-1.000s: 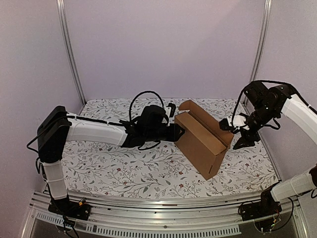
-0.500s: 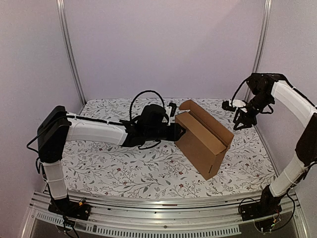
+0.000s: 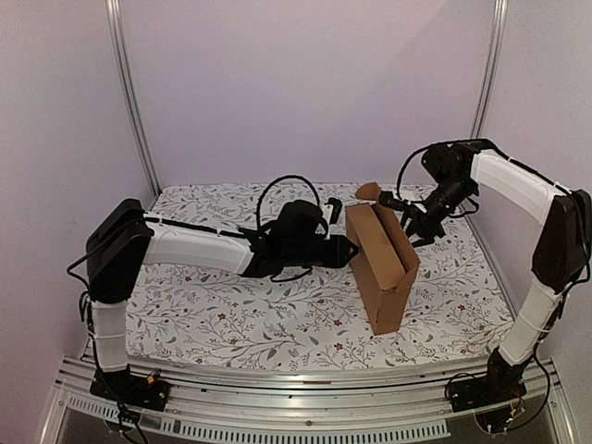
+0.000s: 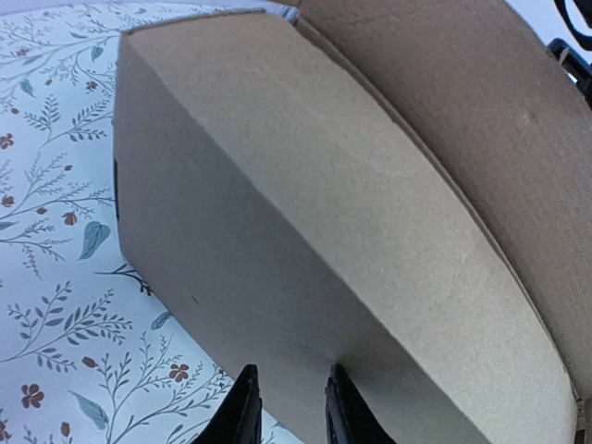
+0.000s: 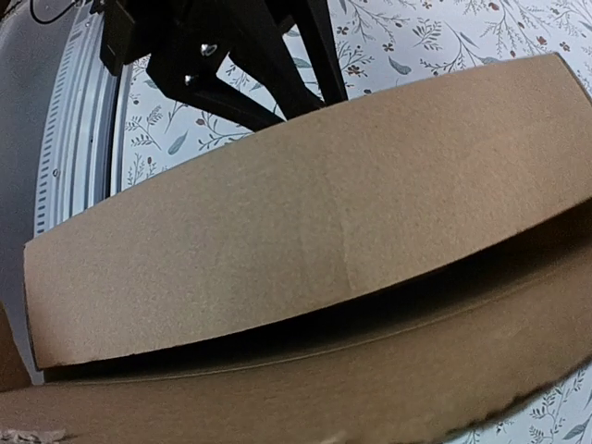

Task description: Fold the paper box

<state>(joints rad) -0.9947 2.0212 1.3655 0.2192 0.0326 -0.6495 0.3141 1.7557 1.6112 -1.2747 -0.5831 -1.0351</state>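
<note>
Pale lilac walls (image 3: 305, 83) enclose the cell, with aluminium posts (image 3: 131, 92) standing in the back corners. The table (image 3: 231, 324) is covered in a white leafy floral print, and a ribbed metal rail (image 3: 305, 427) fronts it under even light

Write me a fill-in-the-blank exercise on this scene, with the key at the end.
1. The paper box is plain ____ cardboard.
2. It stands on a tablecloth with a ____ print.
3. Its top is ____, not closed.
4. The arms reaching it number ____: the left gripper at its side wall, the right gripper at its upper far end.

Missing words: brown; floral; open; two
</note>
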